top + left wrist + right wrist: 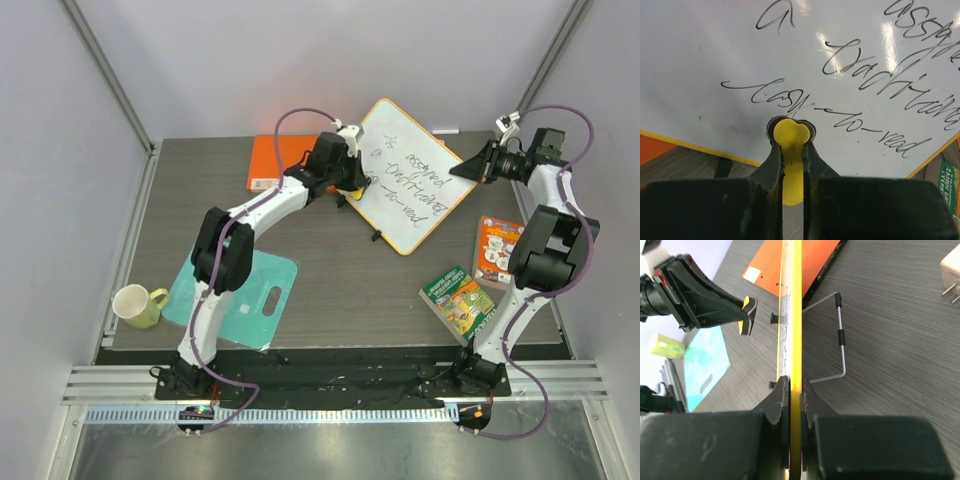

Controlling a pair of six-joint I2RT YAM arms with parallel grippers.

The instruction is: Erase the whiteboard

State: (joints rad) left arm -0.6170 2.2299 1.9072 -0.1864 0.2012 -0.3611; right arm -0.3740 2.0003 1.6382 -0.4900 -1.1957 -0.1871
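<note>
The left gripper's (pixel 791 146) fingers pinch a yellow eraser (pixel 791 134), its head just off the whiteboard's (pixel 415 175) written face, by the lowest line. The right gripper's (pixel 794 386) fingers clamp the whiteboard's yellow rim at its right corner. The board stands on a wire stand (pixel 841 340), with an orange folder (pixel 272 160) just beside its left end.

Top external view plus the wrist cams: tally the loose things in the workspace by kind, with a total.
Whiteboard: 1
Yellow-handled eraser: 1
Orange folder: 1
Teal cutting board: 1
Yellow mug: 1
Picture books: 2
White plug adapter: 1
Total: 8
</note>
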